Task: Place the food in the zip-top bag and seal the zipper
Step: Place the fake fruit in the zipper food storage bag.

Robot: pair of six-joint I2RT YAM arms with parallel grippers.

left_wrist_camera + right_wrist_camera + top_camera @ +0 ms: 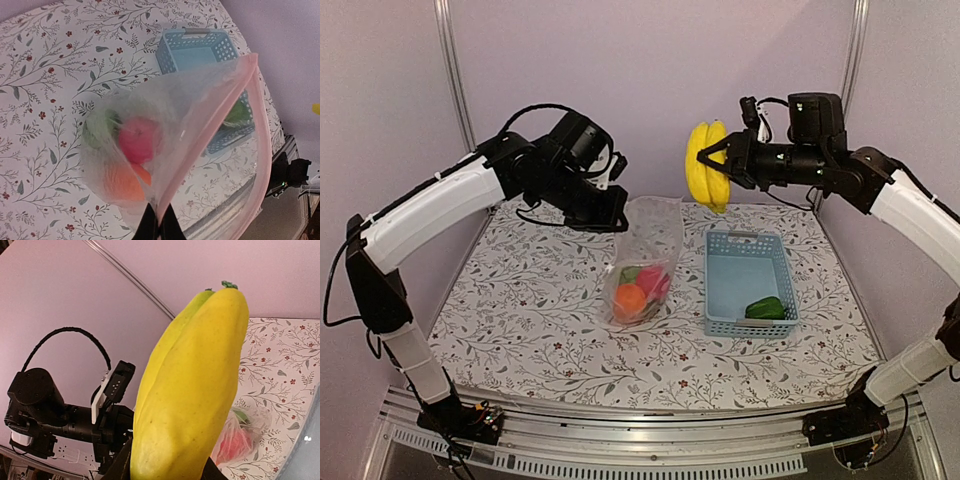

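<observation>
My left gripper (pixel 616 212) is shut on the mouth edge of the clear zip-top bag (pixel 645 262) and holds it up; the bag hangs down to the table. In the left wrist view the left gripper (pixel 159 226) pinches the pink zipper strip (pixel 210 145). Inside the bag lie an orange piece (pixel 630 299), a red piece (pixel 136 140) and a green piece (pixel 100 127). My right gripper (pixel 724 160) is shut on the yellow bananas (pixel 708 166), held in the air right of the bag mouth. The bananas (pixel 192 390) fill the right wrist view.
A light-blue mesh basket (pixel 750 283) stands right of the bag with a green pepper (pixel 764 308) in its near right corner. The floral tablecloth (pixel 520 300) covers the table. Purple walls and metal posts (pixel 455 70) stand at the back.
</observation>
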